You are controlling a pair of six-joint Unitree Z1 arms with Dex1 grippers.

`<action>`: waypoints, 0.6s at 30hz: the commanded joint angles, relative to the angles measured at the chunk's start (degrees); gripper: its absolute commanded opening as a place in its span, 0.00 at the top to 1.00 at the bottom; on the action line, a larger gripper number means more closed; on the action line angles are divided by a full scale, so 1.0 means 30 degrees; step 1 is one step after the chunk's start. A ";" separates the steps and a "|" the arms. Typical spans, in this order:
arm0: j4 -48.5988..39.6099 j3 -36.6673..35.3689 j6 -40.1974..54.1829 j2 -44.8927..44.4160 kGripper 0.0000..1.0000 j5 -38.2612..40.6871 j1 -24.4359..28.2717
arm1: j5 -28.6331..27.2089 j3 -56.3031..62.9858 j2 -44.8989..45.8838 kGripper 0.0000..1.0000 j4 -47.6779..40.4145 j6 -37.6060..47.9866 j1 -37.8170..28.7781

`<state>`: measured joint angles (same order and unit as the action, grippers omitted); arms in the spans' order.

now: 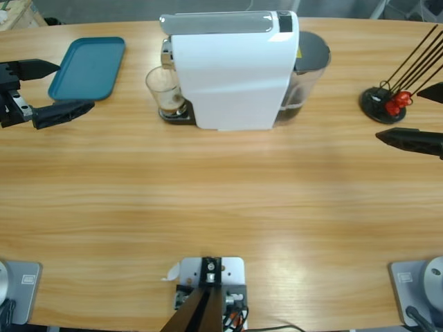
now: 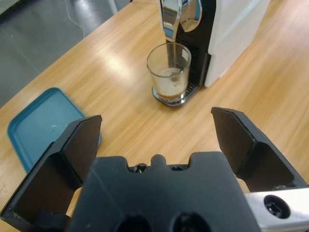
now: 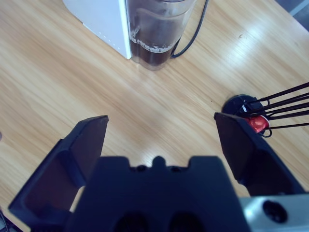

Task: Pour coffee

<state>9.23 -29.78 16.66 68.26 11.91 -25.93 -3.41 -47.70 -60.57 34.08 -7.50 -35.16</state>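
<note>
A white capsule coffee machine (image 1: 232, 72) stands on the wooden surface (image 1: 221, 200) at about 12 o'clock in the high view, its silver lever along the top and its dark translucent water tank (image 1: 308, 69) at its 3 o'clock side. At the machine's 9 o'clock side a small clear glass cup (image 1: 164, 90) sits on the drip tray under the spout. The coffee (image 2: 169, 79) lies in the bottom of that cup, a shallow dark layer with a pale tan foam top, and in the left wrist view a thin stream runs from the chrome spout (image 2: 170, 19) down into it.

The left end effector (image 1: 41, 90) is at 9 o'clock near the surface's edge, its two black jaws spread wide with nothing between them, well apart from the cup. Just beside it, toward 10 o'clock, lies a teal tray (image 1: 86, 68).

The right end effector (image 1: 426, 117) enters at 3 o'clock. In the right wrist view its jaws are likewise spread and hold nothing, with the tank and a black power cord (image 3: 193, 29) ahead of it. Near it, at about 2 o'clock in the high view, stands a black round-based wire rack (image 1: 384, 100) with thin black rods slanting upward and a small red object (image 1: 394, 104) at its base.
</note>
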 commanded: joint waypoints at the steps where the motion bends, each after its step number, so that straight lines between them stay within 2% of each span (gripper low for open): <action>1: 0.0204 0.1119 -0.0062 0.0403 0.00 0.0888 -0.0030 | 0.0110 0.0636 -0.0466 0.00 -0.0314 0.0127 -0.0127; 18: 0.0204 0.0961 0.0044 0.0620 0.00 0.0900 -0.0030 | 0.0204 0.0665 -0.0442 0.00 -0.0343 0.0244 -0.0121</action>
<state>9.26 -28.22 16.66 68.26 14.21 -25.93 -3.34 -47.70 -60.57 34.02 -7.48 -35.16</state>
